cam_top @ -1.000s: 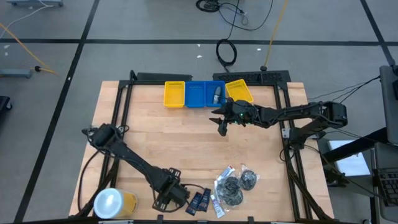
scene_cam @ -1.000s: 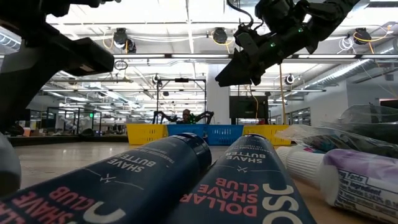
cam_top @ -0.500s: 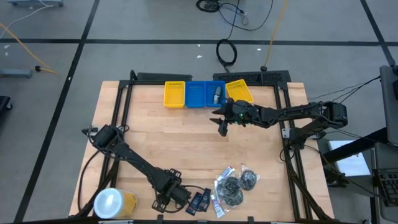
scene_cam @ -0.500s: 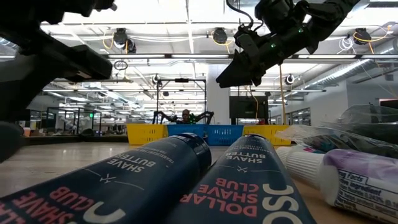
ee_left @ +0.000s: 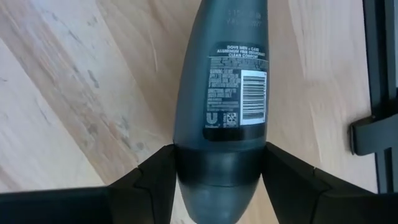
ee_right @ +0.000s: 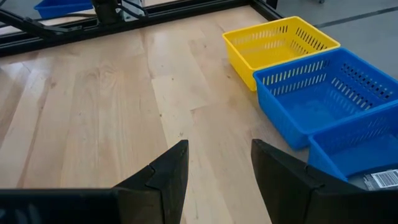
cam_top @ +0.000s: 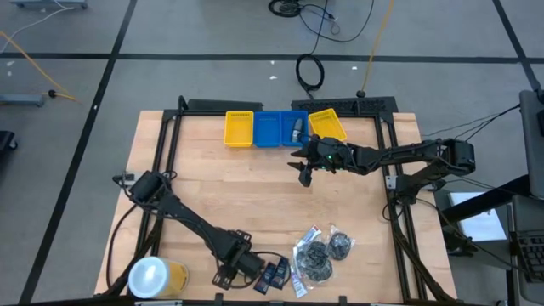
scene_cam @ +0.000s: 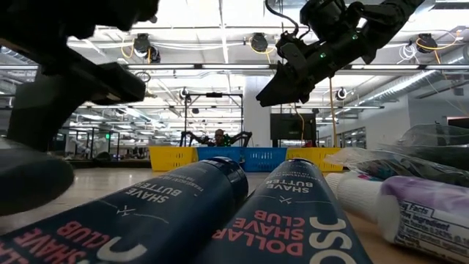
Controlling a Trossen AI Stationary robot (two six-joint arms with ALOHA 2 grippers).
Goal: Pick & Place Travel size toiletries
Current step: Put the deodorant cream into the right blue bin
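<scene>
Currently left gripper (cam_top: 242,265) jaws straddle the dark grey bottle (ee_left: 227,93) beside the navy packets (cam_top: 274,274), ready to close; right gripper (cam_top: 303,173) hovers open, empty.

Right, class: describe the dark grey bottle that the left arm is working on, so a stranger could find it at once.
Start at the wooden table and go to its near edge, between the white-topped yellow container and the navy packets. There the left tool has its fingers on either side of a dark grey oblong bottle lying flat. Unlike the navy packets, it is rounded and carries a white barcode label.
</scene>
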